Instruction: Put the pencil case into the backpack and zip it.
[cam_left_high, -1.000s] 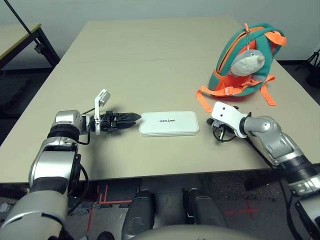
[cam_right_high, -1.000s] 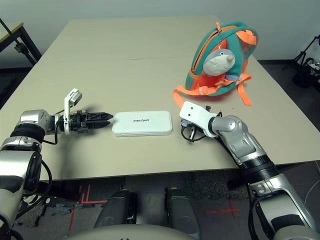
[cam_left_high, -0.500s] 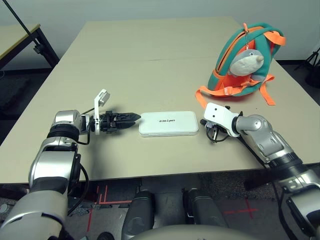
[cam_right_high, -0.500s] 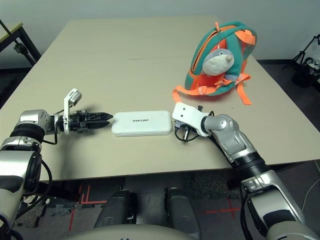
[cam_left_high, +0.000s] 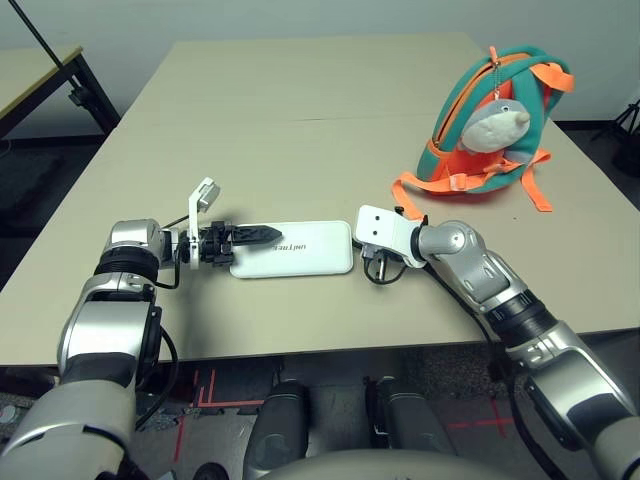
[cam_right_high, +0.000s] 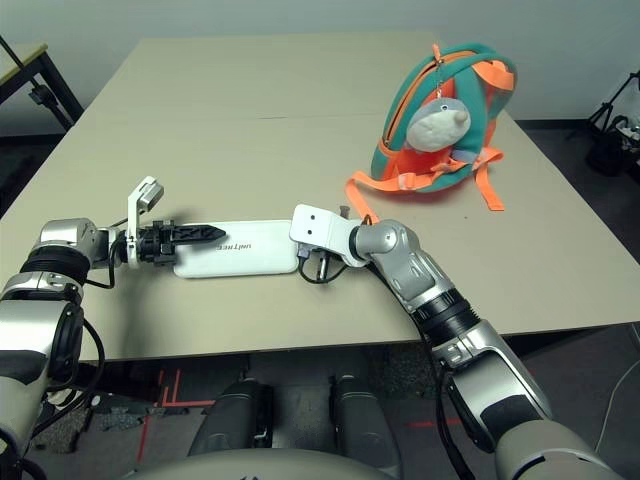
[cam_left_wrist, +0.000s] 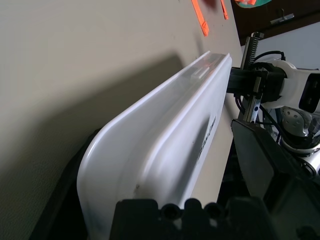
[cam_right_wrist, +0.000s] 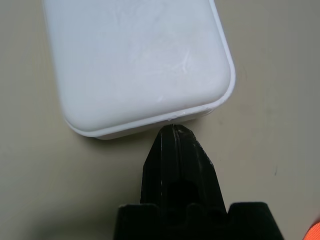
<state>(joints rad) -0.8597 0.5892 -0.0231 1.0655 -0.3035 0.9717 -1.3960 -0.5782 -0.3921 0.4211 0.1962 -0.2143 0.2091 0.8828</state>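
On my desk (cam_left_high: 300, 90) I count one pencil case (cam_left_high: 310, 262) and one backpack (cam_left_high: 540, 120) carrying one plush charm (cam_left_high: 497, 126). I have two arms out, with one pincer (cam_left_wrist: 255, 165) (cam_right_wrist: 175, 165) on each, making two.

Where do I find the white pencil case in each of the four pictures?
Left eye view: just left of the middle, the pencil case.
Right eye view: left of the middle, near the left gripper.
Left wrist view: running from low left up to the upper right.
Right wrist view: top, left of centre.
Shared landmark: orange of the backpack, at an edge in both wrist views.
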